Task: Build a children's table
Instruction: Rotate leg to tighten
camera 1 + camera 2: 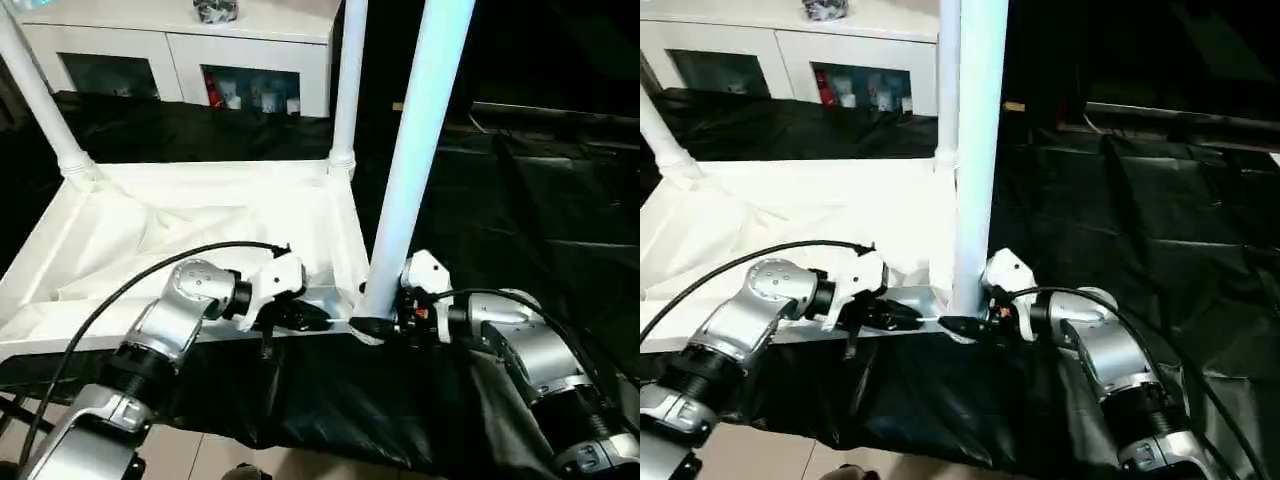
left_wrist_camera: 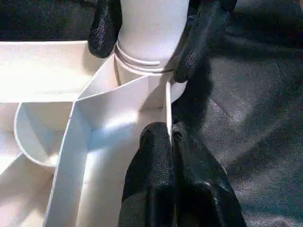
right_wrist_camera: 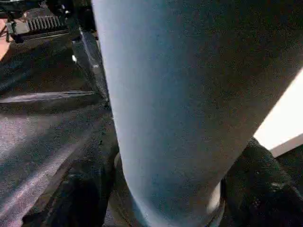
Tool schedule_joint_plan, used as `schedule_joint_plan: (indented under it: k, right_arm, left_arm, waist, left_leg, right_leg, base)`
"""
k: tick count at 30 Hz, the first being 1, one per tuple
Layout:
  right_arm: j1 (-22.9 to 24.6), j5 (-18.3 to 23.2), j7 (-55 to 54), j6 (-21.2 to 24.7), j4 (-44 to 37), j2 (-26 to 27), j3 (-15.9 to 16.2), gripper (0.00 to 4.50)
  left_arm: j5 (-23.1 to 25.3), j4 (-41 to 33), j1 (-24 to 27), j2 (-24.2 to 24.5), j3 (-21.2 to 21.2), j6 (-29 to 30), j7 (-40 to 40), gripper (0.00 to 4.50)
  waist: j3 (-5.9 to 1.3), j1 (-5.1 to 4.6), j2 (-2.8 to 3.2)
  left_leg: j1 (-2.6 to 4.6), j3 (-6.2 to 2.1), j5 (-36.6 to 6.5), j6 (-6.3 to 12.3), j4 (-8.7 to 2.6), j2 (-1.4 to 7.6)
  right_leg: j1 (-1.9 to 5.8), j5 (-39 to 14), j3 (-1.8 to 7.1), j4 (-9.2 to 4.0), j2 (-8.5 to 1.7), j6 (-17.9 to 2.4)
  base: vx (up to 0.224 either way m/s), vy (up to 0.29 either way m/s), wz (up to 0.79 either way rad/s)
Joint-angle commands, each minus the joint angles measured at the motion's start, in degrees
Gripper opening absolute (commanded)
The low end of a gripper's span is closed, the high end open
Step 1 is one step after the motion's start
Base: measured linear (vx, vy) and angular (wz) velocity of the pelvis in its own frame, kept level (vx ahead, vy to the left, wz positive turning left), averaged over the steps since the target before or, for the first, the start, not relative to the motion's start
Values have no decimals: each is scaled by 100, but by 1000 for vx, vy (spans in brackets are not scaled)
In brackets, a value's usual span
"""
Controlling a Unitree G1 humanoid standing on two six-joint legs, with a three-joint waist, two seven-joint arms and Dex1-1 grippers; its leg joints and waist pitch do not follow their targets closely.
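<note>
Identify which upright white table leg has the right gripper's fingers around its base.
The nearest white plastic tube leg, in the tabletop's near right corner socket; right gripper straddles its base. The other two legs stand at far corners.

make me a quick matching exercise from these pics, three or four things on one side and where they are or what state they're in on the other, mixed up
Things:
1. left gripper
2. right gripper
3. near leg
4. cabinet

Places or states:
A. stands upright in the tabletop's near corner socket
B. at the back, behind the table
C. jaws shut on the tabletop's rim
D. jaws around the base of the near leg

Pairs: 1-C, 2-D, 3-A, 4-B
</note>
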Motion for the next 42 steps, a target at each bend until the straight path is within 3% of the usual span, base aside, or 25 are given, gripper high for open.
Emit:
schedule_joint_plan:
  k: [1,5,10,13,16,19,24,28,30,33,35,39,42]
  right_arm:
    - [92,-55,194,1,-119,40,332,275]
    - [113,-62,155,39,-151,70,329,265]
    - [185,-126,-457,63,-3,340,176,262]
    - [27,-253,-1858,206,525,942,-202,262]
    - [-95,-275,-2533,275,796,1263,-392,262]
    - [-238,-330,-3190,304,1048,1572,-548,262]
    - [-749,-563,-4401,167,1760,2121,-816,262]
    - [-870,-445,-4227,-5,1828,2207,-810,262]
    - [-857,-320,-4052,56,1766,2206,-877,317]
    - [-814,-297,-3828,88,1678,2131,-864,341]
    - [-794,-483,-3597,-104,1742,1980,-684,367]
    - [-725,-474,-3247,-174,1626,1799,-586,367]
    - [-541,-334,-2351,-236,1246,1337,-459,367]
  left_arm:
    - [-163,-312,-73,-52,3,-57,-52,0]
    - [-134,-245,-98,-84,11,-62,4,0]
    - [45,48,-314,-415,110,9,721,0]
    - [223,388,-584,-775,173,192,1508,0]
    - [342,600,-714,-992,186,249,1954,0]
    - [399,751,-809,-1214,228,326,2349,0]
    - [543,963,-917,-1602,233,368,2942,0]
    - [546,990,-902,-1637,207,265,2961,0]
    - [527,947,-879,-1609,213,220,2876,0]
    - [489,837,-821,-1533,185,159,2674,0]
    - [455,730,-741,-1437,189,52,2478,0]
    - [383,631,-665,-1322,176,-26,2218,0]
    - [242,442,-492,-1062,98,-185,1594,0]
  waist:
    - [-393,-25,-14]
    - [-387,-33,3]
    - [-381,-17,-6]
    - [-369,-61,-2]
    - [-365,-82,9]
    - [-378,-142,-4]
    - [-393,-219,41]
    - [-415,-233,47]
    - [-425,-228,37]
    - [-416,-226,31]
    - [-408,-242,18]
    - [-409,-261,17]
    - [-415,-241,10]
  left_leg:
    - [117,-31,-1500,211,-416,219]
    - [122,-32,-1584,186,-422,218]
    - [136,-47,-1717,95,-433,210]
    - [140,-54,-1838,-30,-440,189]
    - [149,-69,-1934,-68,-444,183]
    - [135,-74,-1939,-80,-442,168]
    - [111,-77,-1824,-98,-439,163]
    - [93,-62,-1656,51,-419,158]
    - [90,-55,-1535,126,-409,159]
    - [95,-52,-1538,184,-412,170]
    - [88,-52,-1605,165,-418,169]
    - [93,-48,-1556,196,-411,174]
    - [87,-41,-1487,312,-402,187]
  right_leg:
    - [251,-1447,237,-396,-300,-1271]
    - [249,-1567,237,-413,-297,-1241]
    - [239,-1785,234,-437,-302,-1168]
    - [213,-2062,229,-472,-310,-1095]
    - [210,-2272,224,-508,-316,-974]
    - [218,-2201,216,-503,-303,-973]
    - [223,-1879,217,-474,-297,-1059]
    - [266,-1386,216,-441,-283,-1161]
    - [283,-1163,217,-417,-282,-1230]
    - [284,-1169,211,-411,-284,-1293]
    - [284,-1332,212,-426,-288,-1269]
    - [286,-1297,217,-426,-294,-1292]
    - [307,-1118,219,-410,-293,-1343]
  base:
    - [0,0,0]
    - [0,0,0]
    - [0,0,0]
    - [0,0,0]
    - [0,0,0]
    - [0,0,0]
    - [0,0,0]
    - [0,0,0]
    - [0,0,0]
    - [0,0,0]
    - [0,0,0]
    - [0,0,0]
    - [0,0,0]
